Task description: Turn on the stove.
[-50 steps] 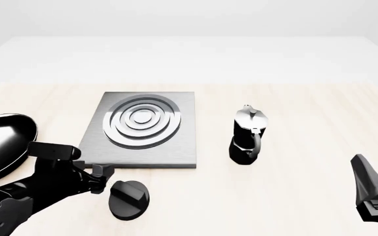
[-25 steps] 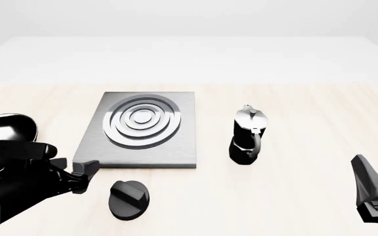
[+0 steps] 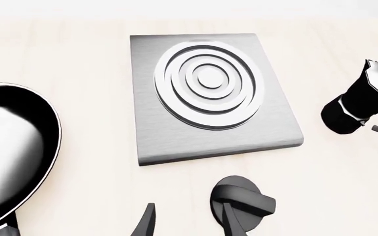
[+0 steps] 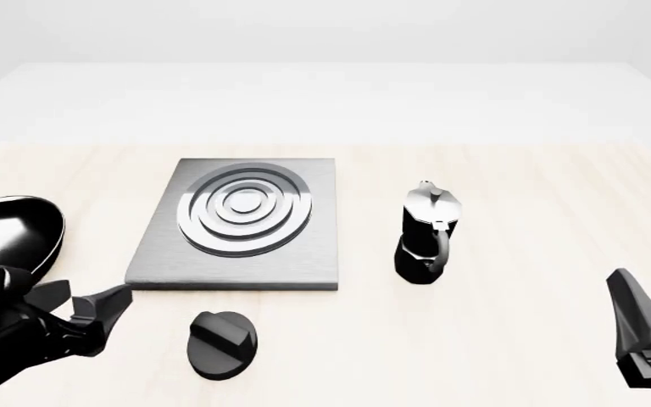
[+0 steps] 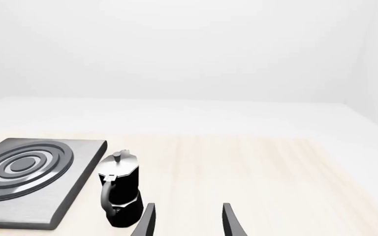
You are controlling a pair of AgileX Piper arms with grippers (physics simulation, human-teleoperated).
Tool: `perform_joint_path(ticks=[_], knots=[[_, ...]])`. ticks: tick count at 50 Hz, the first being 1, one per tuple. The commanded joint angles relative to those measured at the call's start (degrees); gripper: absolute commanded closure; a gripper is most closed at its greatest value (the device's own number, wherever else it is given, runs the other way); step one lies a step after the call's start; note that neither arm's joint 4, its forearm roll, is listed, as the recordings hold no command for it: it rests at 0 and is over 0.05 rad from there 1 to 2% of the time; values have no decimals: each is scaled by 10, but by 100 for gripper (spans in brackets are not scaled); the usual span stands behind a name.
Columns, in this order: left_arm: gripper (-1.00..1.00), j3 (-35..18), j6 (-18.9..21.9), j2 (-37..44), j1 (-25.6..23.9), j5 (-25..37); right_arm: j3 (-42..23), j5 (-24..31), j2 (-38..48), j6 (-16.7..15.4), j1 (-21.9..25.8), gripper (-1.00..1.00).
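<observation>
The stove (image 4: 243, 222) is a grey metal slab with raised oval rings, left of the table's centre; it also shows in the left wrist view (image 3: 208, 93) and the right wrist view (image 5: 25, 172). Its separate black ridged knob (image 4: 223, 342) lies on the table just in front of the slab, also in the left wrist view (image 3: 243, 209). My left gripper (image 4: 88, 315) is open and empty, low at the front left, a little left of the knob; in its wrist view (image 3: 189, 223) one finger overlaps the knob. My right gripper (image 4: 642, 343) is open and empty at the front right (image 5: 187, 221).
A glossy black frying pan (image 4: 3, 237) lies at the left edge, close behind my left gripper, and shows in the left wrist view (image 3: 8, 157). A black and silver moka pot (image 4: 425, 233) stands upright right of the stove (image 5: 120, 189).
My left arm has drawn back leftward and toward the front edge, away from the knob. The knob, stove and right arm have not moved.
</observation>
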Motion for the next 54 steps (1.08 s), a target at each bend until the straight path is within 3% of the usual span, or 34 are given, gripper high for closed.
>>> perform_joint_path(ticks=[1, 8, 15, 21, 25, 26, 27, 30, 54], knots=[[-100, 5, -1, -107, -6, 79, 0, 6, -9, 0, 1, -100], [-100, 12, 18, -200, -6, 134, -1, 10, -14, -2, 3, -100], [-100, 2, -4, -284, -2, 206, -1, 11, -17, -2, 2, -100], [-100, -10, 12, -342, 3, 247, -1, 11, -17, -1, 3, -100], [-100, -14, -3, -344, -16, 241, -1, 11, -18, -1, 4, -100], [-100, -14, 11, -344, -8, 239, -1, 11, -18, 1, 4, -100], [-100, -22, -4, -344, -21, 239, -1, 11, -18, 2, 3, -100], [-100, -25, 15, -343, -16, 241, -1, 11, -18, 1, 4, -100], [-100, -61, 10, -344, -28, 267, -1, 11, -19, -2, 5, -100]])
